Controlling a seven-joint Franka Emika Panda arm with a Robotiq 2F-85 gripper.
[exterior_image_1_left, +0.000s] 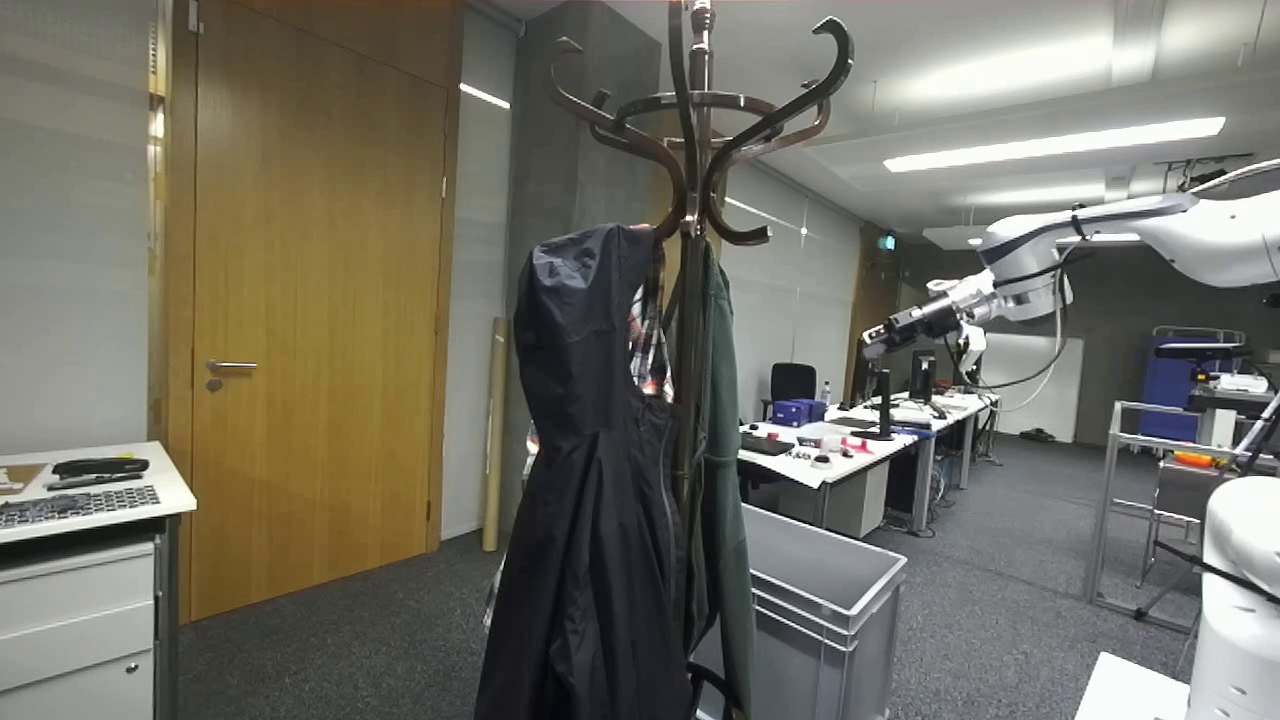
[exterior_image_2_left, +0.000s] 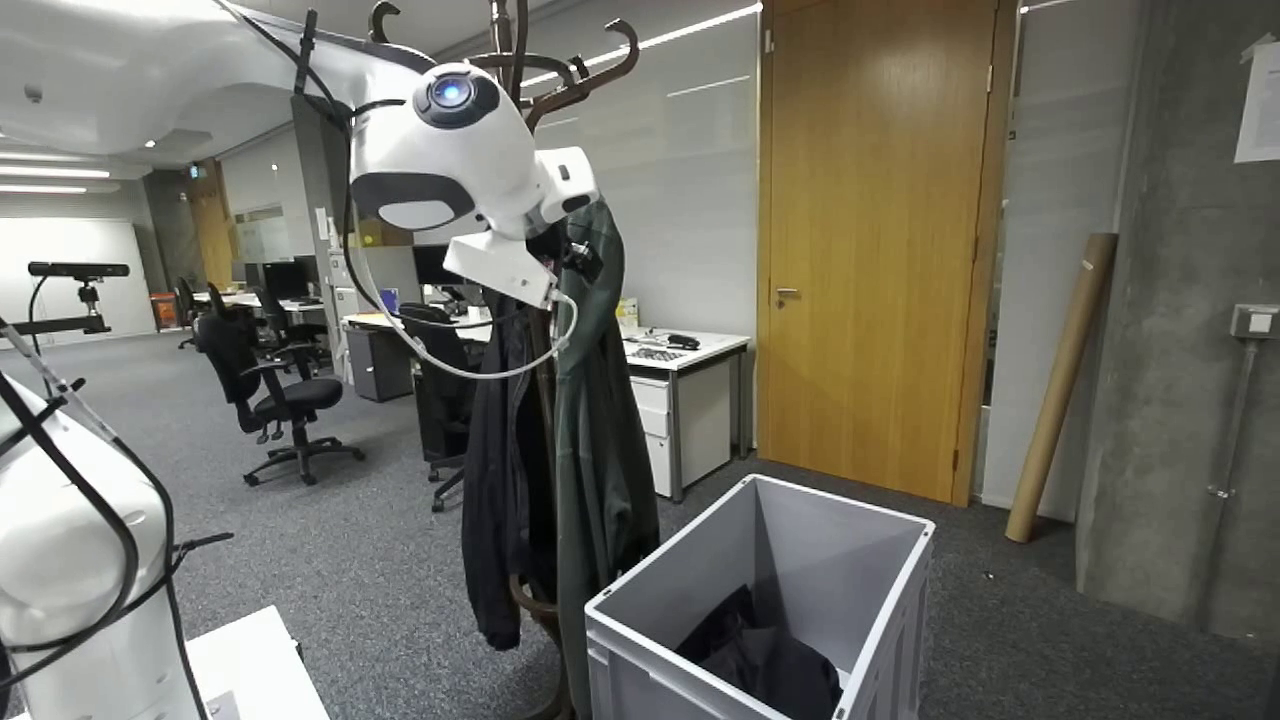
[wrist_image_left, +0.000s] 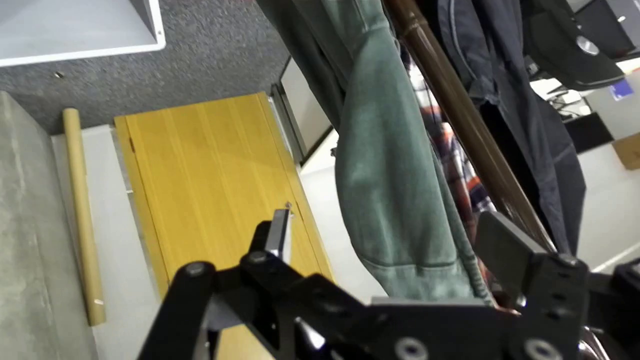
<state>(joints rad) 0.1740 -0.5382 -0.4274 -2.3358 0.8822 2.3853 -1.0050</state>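
Gripper agape, dark cloth inside grey bin.

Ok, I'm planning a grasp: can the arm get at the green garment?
Probably yes: the open hand faces the green garment with nothing visible between, though the brown pole alongside may interfere.

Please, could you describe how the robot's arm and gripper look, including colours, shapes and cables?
The glossy white, rounded robot arm has dark grey accents and a round black joint cap with a blue light. A thin black cable and a thin white cable loop along it. The black, angular gripper has silver-coloured screws and flat, grey-tipped jaws.
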